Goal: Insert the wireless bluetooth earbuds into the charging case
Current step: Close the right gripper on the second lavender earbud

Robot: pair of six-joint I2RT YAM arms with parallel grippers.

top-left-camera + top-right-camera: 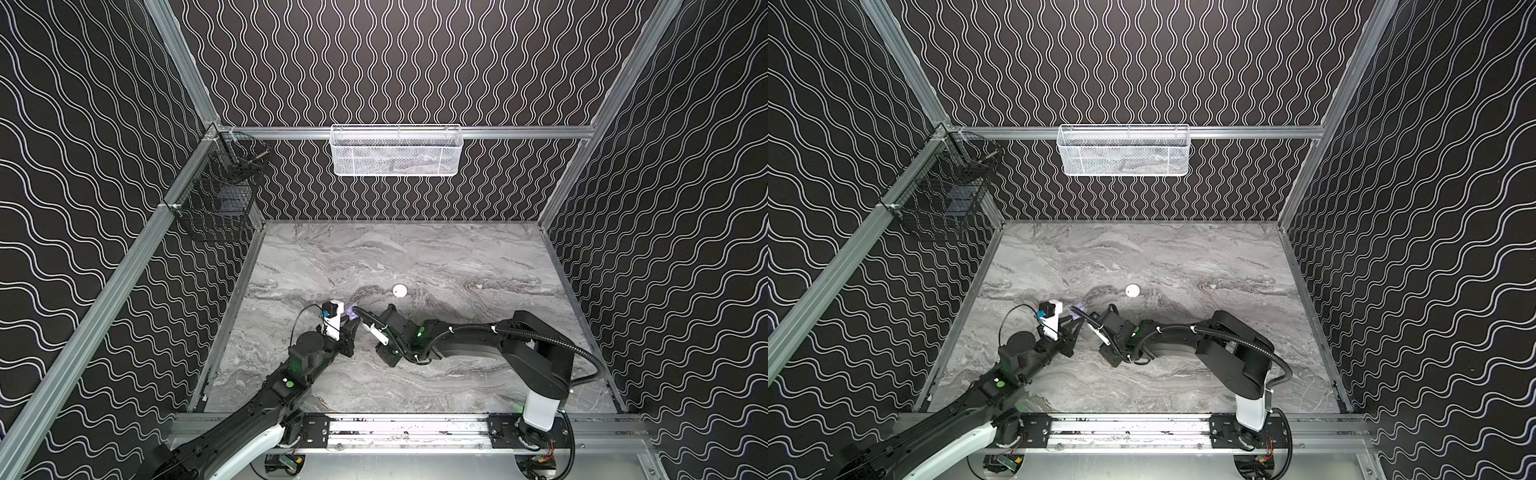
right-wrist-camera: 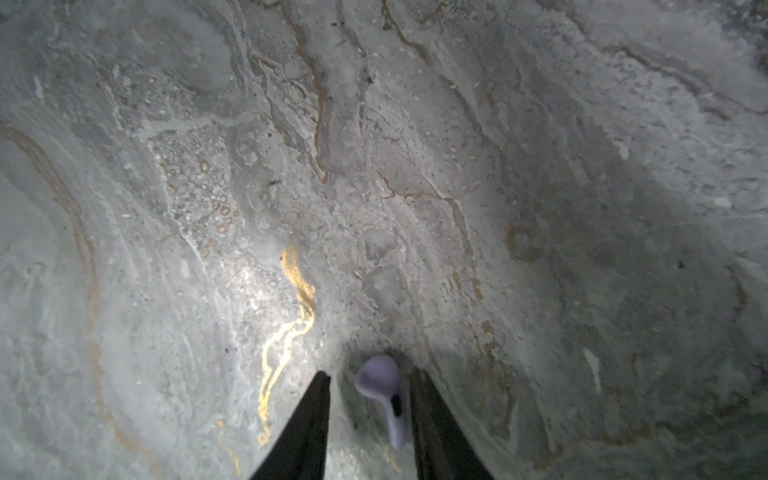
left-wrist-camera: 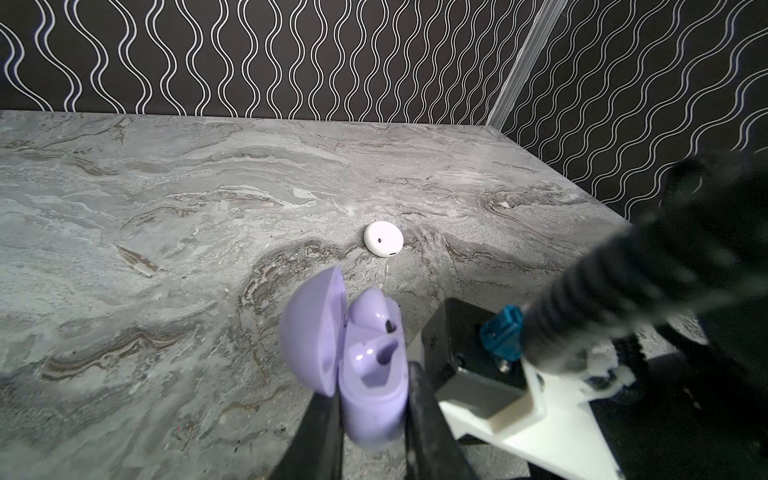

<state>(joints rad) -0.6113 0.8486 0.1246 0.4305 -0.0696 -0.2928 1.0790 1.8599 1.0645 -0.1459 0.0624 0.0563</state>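
My left gripper (image 3: 372, 386) is shut on a lavender charging case (image 3: 374, 403) and holds it up with the lid (image 3: 311, 332) swung open. One lavender earbud (image 3: 372, 305) sits in the case, beside an empty slot (image 3: 374, 361). In both top views the case (image 1: 352, 312) (image 1: 1079, 312) hangs left of the table's centre, and my right gripper (image 1: 359, 311) is close beside it. In the right wrist view my right gripper (image 2: 370, 374) stands open low over the table. A second lavender earbud (image 2: 380, 378) lies between the fingers, against one of them, with a gap to the other.
A closed white round case (image 1: 399, 290) (image 1: 1132, 290) (image 3: 383, 239) lies on the marble table (image 1: 457, 257) beyond both grippers. A white mesh basket (image 1: 395, 151) hangs on the back wall and a black wire basket (image 1: 216, 199) on the left wall. The right arm's wrist camera (image 3: 478, 353) sits close to the held case.
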